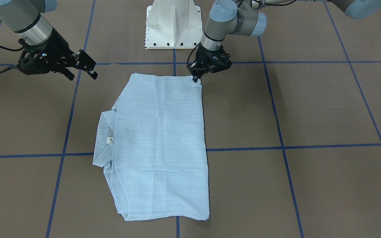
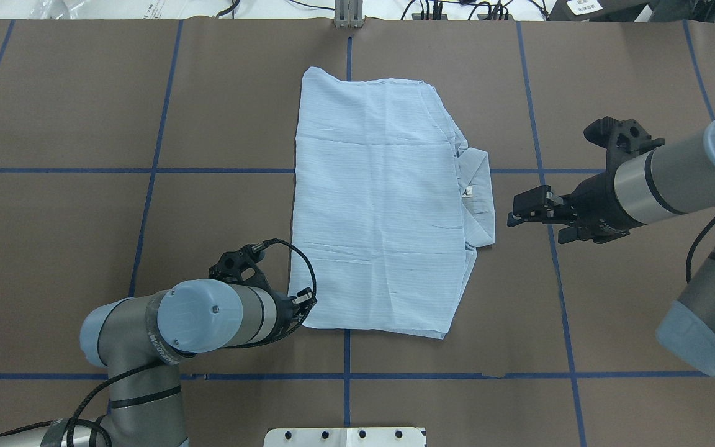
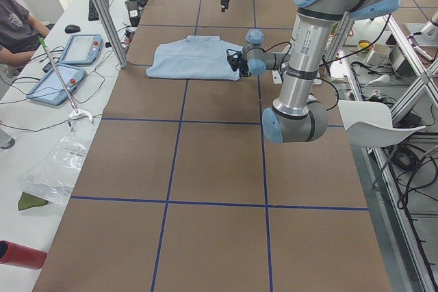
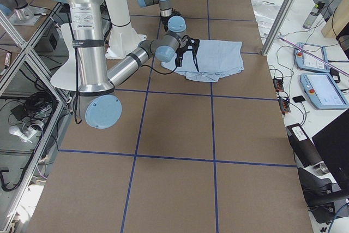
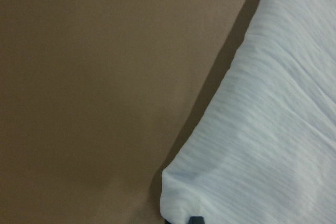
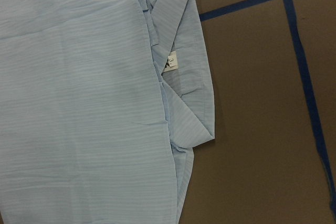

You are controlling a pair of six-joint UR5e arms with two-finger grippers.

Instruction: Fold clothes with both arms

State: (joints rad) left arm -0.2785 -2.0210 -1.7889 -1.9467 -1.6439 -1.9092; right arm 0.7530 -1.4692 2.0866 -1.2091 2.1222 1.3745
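- Table (image 2: 84,248), brown and crossed with blue tape lines, is carrying the shirt (image 2: 376,217), which is lying flat at its middle, folded into a pale blue rectangle.
- Left gripper (image 1: 196,78) is looking pressed together on the shirt's corner nearest the robot. Lifting by that one corner, I'd guess, is risking the thin layers sliding apart.
- Right gripper (image 1: 82,76) is hovering spread beside the collar side, holding nothing.
- Collar (image 2: 478,198) is poking out past the fold and could be flopping loose.
- Neck label (image 2: 467,192) is showing white.

Shirt (image 2: 376,211) on brown table (image 2: 612,74)
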